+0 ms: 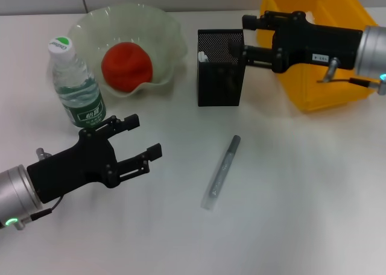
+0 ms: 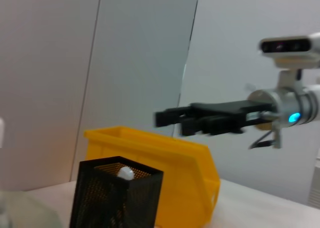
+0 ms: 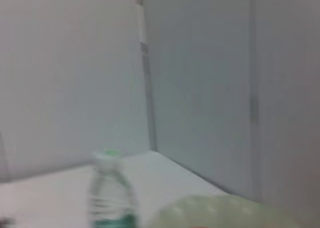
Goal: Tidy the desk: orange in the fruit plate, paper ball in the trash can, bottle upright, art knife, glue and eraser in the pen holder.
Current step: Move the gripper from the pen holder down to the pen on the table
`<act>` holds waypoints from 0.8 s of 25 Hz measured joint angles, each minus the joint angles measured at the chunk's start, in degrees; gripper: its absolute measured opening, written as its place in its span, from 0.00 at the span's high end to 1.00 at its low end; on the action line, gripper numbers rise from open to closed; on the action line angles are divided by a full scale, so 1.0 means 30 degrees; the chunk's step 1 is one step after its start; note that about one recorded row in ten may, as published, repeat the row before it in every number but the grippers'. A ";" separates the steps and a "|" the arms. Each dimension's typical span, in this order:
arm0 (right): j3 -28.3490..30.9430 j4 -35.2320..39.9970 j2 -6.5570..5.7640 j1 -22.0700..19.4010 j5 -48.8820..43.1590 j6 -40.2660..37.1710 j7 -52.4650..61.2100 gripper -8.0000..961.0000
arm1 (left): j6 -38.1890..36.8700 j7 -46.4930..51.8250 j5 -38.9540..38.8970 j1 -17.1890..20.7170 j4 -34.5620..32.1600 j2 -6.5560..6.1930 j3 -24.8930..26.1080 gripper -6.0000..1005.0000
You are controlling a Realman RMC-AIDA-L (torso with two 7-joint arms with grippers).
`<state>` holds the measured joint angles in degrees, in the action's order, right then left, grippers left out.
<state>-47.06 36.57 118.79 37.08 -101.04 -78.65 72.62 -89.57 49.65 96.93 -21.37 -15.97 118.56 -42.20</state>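
The orange (image 1: 125, 67) lies in the fruit plate (image 1: 172, 28). To its left the bottle (image 1: 75, 85) stands upright. The art knife (image 1: 221, 171) lies flat on the desk (image 1: 301, 196). In the pen holder (image 1: 220, 76) a white cap (image 2: 125, 173) shows at the rim, seemingly the glue. My right gripper (image 1: 243, 38) hovers open over the holder's right edge, in front of the trash can (image 1: 325, 76). My left gripper (image 1: 145, 136) is open and empty, low over the desk below the bottle. The paper ball shows partly in the trash can; the eraser is out of view.
The pen holder stands between the fruit plate and the trash can at the back. A wall rises behind the desk.
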 joint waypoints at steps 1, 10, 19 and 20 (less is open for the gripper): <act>-0.0050 0.0308 -0.0071 -0.0170 -0.0001 -0.0913 0.0325 0.32 | 0.0048 0.0000 0.0001 0.0038 -0.0059 -0.0020 0.0034 0.20; -0.0224 0.1472 -0.1026 -0.0654 -0.1872 -0.5228 0.1398 0.32 | 0.0105 -0.0223 0.0002 0.0374 -0.0616 -0.0111 0.0071 0.20; -0.1966 0.1638 -0.0906 0.0929 -0.6191 -0.5311 0.1598 0.33 | -0.0067 -0.0145 0.0108 0.0568 -0.1110 -0.0140 -0.0034 0.20; -0.2302 0.1645 -0.0865 0.1122 -0.6435 -0.5287 0.1599 0.33 | -0.0094 -0.0123 0.0116 0.0568 -0.1130 -0.0151 -0.0056 0.20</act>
<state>-53.96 41.50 116.20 40.45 -120.35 -94.51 77.42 -89.85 49.28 97.28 -19.67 -19.36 118.10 -42.37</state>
